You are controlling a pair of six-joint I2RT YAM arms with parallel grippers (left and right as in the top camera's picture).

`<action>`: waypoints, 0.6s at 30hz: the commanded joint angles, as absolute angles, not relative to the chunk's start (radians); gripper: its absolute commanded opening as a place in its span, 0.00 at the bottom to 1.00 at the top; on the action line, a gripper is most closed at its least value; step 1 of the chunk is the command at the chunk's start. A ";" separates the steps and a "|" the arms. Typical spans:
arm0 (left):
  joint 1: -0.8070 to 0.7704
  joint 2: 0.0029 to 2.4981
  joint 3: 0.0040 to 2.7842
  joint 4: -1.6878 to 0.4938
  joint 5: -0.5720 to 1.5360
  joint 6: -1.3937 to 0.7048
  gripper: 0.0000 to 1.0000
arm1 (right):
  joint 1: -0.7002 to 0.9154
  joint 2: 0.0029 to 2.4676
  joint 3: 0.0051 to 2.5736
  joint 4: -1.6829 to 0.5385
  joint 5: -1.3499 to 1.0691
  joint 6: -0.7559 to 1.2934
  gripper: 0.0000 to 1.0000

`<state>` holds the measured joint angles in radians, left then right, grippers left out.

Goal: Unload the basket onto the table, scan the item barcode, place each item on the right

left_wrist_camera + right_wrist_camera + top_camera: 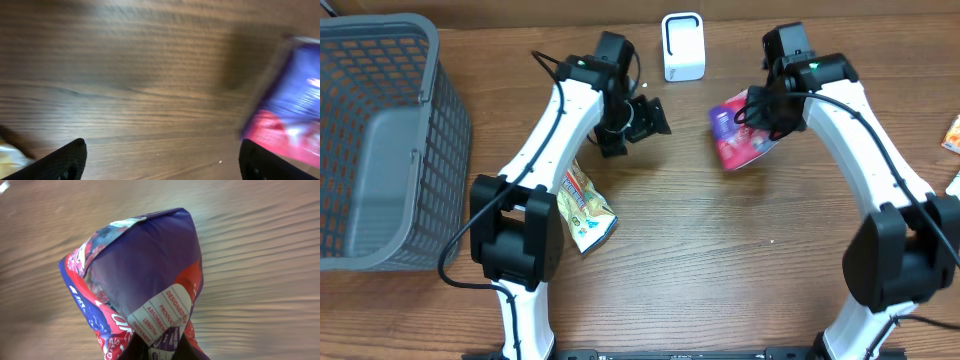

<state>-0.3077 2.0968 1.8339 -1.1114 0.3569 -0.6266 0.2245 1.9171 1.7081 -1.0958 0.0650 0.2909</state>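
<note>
At the left edge of the overhead view stands a grey mesh basket (380, 140), well apart from the work and probably meant for finished goods; right of it, in the lower middle, a yellow snack packet (590, 215) lies flat on the wooden table (720, 260), partly under the left arm and likely waiting its turn; above it, toward the upper centre, the left gripper (645, 118) hangs released, its wrist view showing two dark fingers (65, 160) spread to the bottom corners with only bare wood between, so it carries nothing; at the top centre sits the white scanner (683, 46); just below and right of it the red and purple pouch (740, 135) seems lifted off the wood, clenched at a thin edge by the right gripper (765, 108); the right wrist view shows it rising crumpled from the jaws, a white label panel near the grip; held so, a face can be swung toward the scanner, which I judge is the step in hand; whether a barcode faces it I cannot tell; at the far right edge lies an orange packet (952, 132).
</note>
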 commanded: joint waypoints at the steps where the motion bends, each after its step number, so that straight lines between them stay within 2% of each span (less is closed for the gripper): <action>1: -0.279 2.104 1.857 -1.130 0.326 -0.601 0.89 | 0.286 1.880 1.736 -1.121 0.380 0.292 0.04; 4: -0.261 2.104 1.857 -1.160 0.310 -0.597 0.89 | 0.338 1.891 1.718 -1.160 0.472 0.320 0.04; 14: -0.255 2.104 1.857 -1.204 0.245 -0.571 0.90 | 0.354 2.025 1.700 -1.283 0.521 0.413 0.04; 18: -0.255 2.104 1.857 -1.203 0.244 -0.556 0.91 | 0.366 2.051 1.700 -1.301 0.407 0.424 0.06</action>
